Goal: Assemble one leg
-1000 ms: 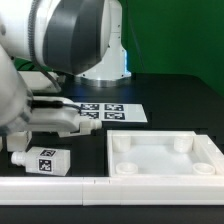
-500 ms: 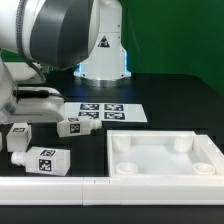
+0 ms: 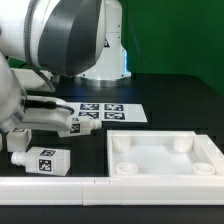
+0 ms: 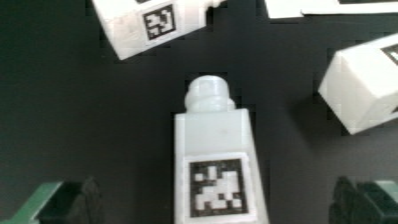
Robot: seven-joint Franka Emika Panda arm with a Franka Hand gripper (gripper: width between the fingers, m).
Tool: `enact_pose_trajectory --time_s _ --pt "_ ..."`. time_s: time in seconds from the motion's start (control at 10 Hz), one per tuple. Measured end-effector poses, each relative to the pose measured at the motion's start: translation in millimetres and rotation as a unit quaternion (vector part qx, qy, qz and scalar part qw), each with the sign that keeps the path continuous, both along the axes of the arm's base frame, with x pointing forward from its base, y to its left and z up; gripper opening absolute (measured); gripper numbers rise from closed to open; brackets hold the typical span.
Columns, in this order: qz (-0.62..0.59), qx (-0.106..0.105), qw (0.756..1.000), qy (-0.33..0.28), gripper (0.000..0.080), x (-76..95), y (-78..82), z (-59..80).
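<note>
White leg [image 4: 214, 150] beneath spread end effector [image 4: 210, 200].

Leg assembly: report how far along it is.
Done: nothing yet; the white tray-like piece carries nothing. In hand: the open gripper straddles one leg without touching it. Left: grasp it, carry it over, and probably seat its peg in a corner hole.

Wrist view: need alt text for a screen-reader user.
A white leg with a square tag on its face and a round peg at one end lies on the black table, centred between the open gripper's fingers, untouched. Parts of two other tagged white blocks show at the edges.
</note>
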State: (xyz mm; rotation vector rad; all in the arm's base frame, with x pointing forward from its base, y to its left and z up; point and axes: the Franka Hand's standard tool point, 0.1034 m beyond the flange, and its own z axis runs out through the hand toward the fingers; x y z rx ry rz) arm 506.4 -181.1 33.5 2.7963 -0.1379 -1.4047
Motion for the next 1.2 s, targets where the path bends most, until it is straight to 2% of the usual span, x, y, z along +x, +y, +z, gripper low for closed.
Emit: enact_pose_trajectory --time_s 0.2,0.5,0.8,0.9,1.1,1.2 --pt "0.004 -0.004 1.0 -0.021 0.0649 8.7 0.4 -4.2" --pt "0.004 -0.006 1.0 -0.02 0.0649 7.7 1.0 -4.9" --pt "0.002 -0.015 1.0 0.001 0.0649 -5.3 13.7 -12.8" --pt "-0.001 -0.013 1.0 0.011 0.0649 -14.0 14.8 -17.5" --pt "-0.009 -0.013 1.0 0.015 0.0649 -19.1 9.6 -22.8" --pt "-0.006 -0.013 1.0 0.018 0.0649 -22.0 12.4 -25.6"
